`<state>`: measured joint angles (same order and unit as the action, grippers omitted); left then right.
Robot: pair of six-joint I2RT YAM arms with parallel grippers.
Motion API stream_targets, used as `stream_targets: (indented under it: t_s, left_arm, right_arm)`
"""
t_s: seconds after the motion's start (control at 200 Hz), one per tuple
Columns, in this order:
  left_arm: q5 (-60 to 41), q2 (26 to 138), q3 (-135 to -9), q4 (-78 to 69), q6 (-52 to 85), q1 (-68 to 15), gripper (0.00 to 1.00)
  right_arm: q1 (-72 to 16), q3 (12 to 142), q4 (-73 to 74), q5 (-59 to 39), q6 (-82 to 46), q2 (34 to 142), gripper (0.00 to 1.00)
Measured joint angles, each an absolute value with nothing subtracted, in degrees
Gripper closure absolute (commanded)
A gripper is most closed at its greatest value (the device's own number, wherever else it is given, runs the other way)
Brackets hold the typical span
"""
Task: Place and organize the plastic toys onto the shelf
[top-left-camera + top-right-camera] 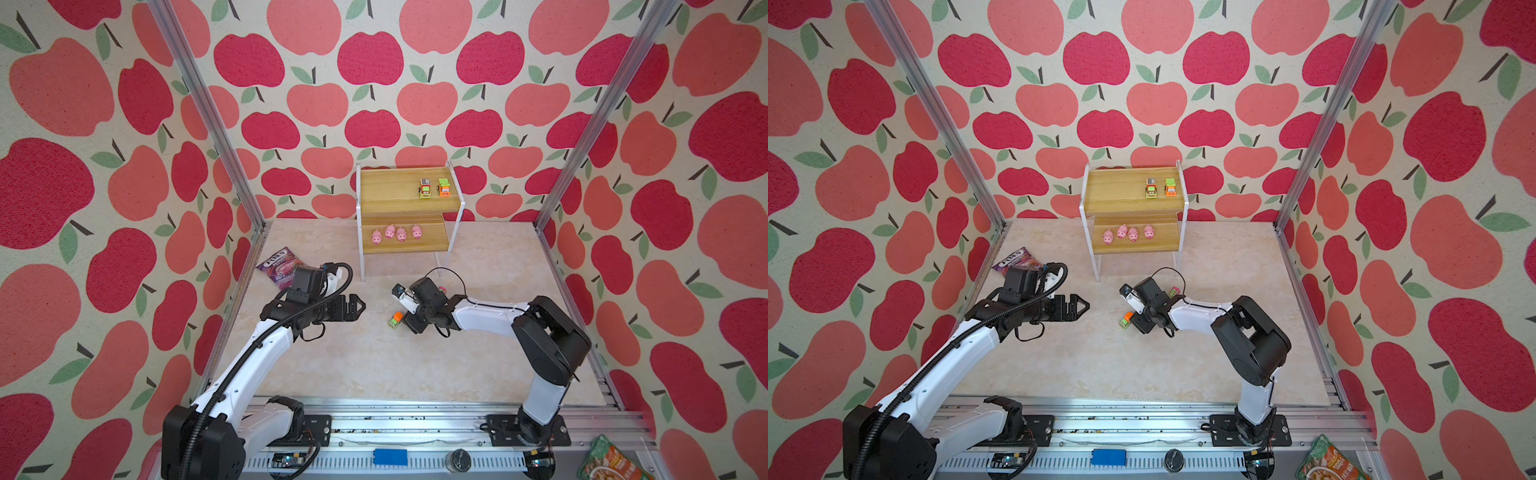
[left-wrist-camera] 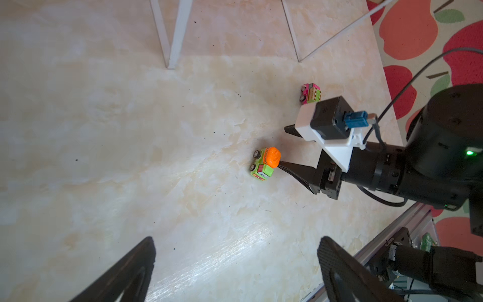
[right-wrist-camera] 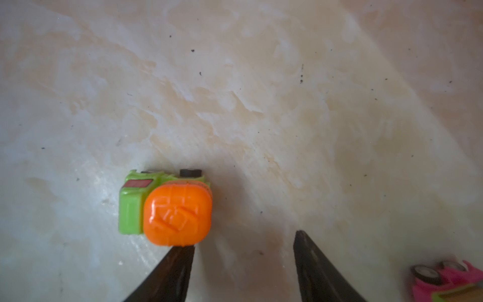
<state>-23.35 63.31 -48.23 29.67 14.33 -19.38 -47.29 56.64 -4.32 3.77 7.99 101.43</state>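
Shelf (image 1: pixel 390 191) check first: it stands at the back of the surface (image 1: pixel 353 365), close to the back wall. On its lower board we count four pink pigs (image 1: pixel 390 231) in a loose row. On the upper board there are two vehicles parked side by side toward the right end, a yellowish vehicle (image 1: pixel 424 189) with a grey back and an orange vehicle (image 1: pixel 444 187) with a green back. The left part of that board is bare wood.

Two more vehicles sit down on the surface in front of the shelf. The green vehicle (image 3: pixel 162 209) with the orange drum sits near the middle. The pink vehicle (image 2: pixel 310 92) is near it, on the shelf side, half hidden by the right arm in both top views.

Our right end effector (image 3: pixel 243 240) hangs low with its jaws apart and grips nothing. One fingertip (image 3: pixel 183 255) sits right against the orange drum, and the green vehicle lies outside the gap. The left end effector (image 1: pixel 359 306) hovers left of the middle, jaws spread wide and holding nothing.

We've got a wide bare stretch of surface between the arms and the front rail. One purple candy bag (image 1: pixel 278 266) lies by the left wall, behind the left arm.
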Motion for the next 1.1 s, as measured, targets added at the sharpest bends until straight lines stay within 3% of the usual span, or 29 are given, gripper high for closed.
stream_targets:
  t_s: [0.21,0.385,0.615,0.795,1.101]
  left_arm:
    - [-18.09,62.83,-43.48,22.02,12.21,-30.22,0.00]
    - [-11.25,68.31,-35.79,6.94,8.36,-36.99,0.10]
    - [-8.36,73.38,-24.12,-15.51,0.38,-37.74,0.18]
    - [-9.72,80.73,-21.23,-31.42,-2.46,-37.91,0.20]
    - [-9.82,93.82,-20.93,-48.88,-4.12,-40.42,0.36]
  right_arm:
    - [-45.12,51.92,-3.01,3.92,4.03,89.03,0.34]
    - [-43.75,46.70,-1.67,2.85,-0.51,75.81,0.34]
    - [-42.72,39.22,-0.89,1.69,-3.55,64.34,0.34]
    - [-42.26,34.92,0.56,1.37,-4.64,60.23,0.35]
    - [-40.60,31.92,4.27,1.39,-4.62,57.25,0.37]
